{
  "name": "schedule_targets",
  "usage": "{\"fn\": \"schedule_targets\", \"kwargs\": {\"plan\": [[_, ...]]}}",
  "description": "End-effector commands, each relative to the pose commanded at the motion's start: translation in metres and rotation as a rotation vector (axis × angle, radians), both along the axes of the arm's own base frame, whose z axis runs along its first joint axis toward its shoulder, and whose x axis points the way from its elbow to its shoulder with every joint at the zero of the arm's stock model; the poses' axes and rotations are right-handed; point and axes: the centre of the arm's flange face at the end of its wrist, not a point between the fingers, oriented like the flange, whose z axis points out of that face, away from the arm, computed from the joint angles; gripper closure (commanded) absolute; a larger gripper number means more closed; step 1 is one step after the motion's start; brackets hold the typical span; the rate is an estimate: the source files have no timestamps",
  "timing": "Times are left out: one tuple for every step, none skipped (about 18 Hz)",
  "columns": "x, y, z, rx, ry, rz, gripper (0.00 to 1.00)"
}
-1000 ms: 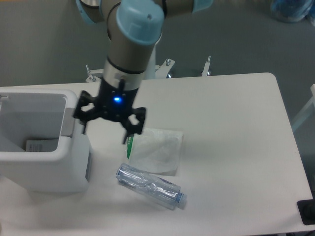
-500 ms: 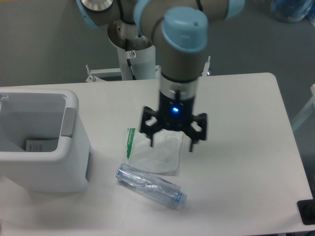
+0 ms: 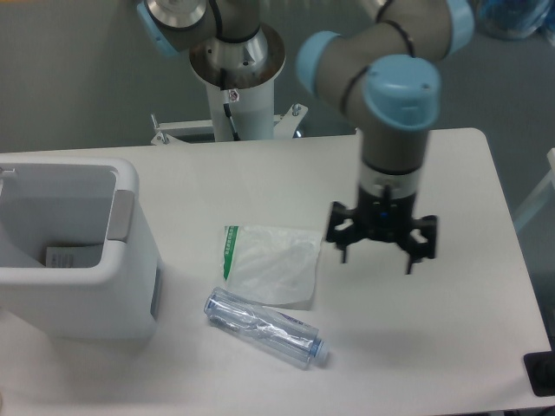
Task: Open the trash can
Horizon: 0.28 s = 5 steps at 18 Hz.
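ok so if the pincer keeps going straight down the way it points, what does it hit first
Most likely bare white tabletop. The black two-finger pincer points down, open and empty, right of the white plastic bag with the green strip. Depth is unclear from this single view.

Bare table (image 3: pixel 451 173) surrounds the hand (image 3: pixel 378 253); bottle (image 3: pixel 265 328) and bag (image 3: pixel 271 265) lie left.

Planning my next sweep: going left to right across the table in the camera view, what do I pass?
Trash can with its top open → white packet → gripper, open and empty, above bare table. The clear bottle overlaps the packet's span, so I leave it unplaced.
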Motion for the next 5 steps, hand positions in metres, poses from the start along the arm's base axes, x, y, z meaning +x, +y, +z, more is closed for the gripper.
{"fn": "schedule_targets", "kwargs": {"plan": [[-0.001,-0.003,-0.005,-0.036,0.008,-0.008,0.00],[-0.001,-0.008,-0.009,-0.082,0.018,-0.008,0.00],[0.000,-0.011,-0.013,-0.113,0.021,-0.008,0.00],[0.002,-0.011,-0.015,-0.120,0.019,-0.010,0.00],[0.002,-0.011,-0.017,-0.121,0.018,-0.011,0.00]]}}
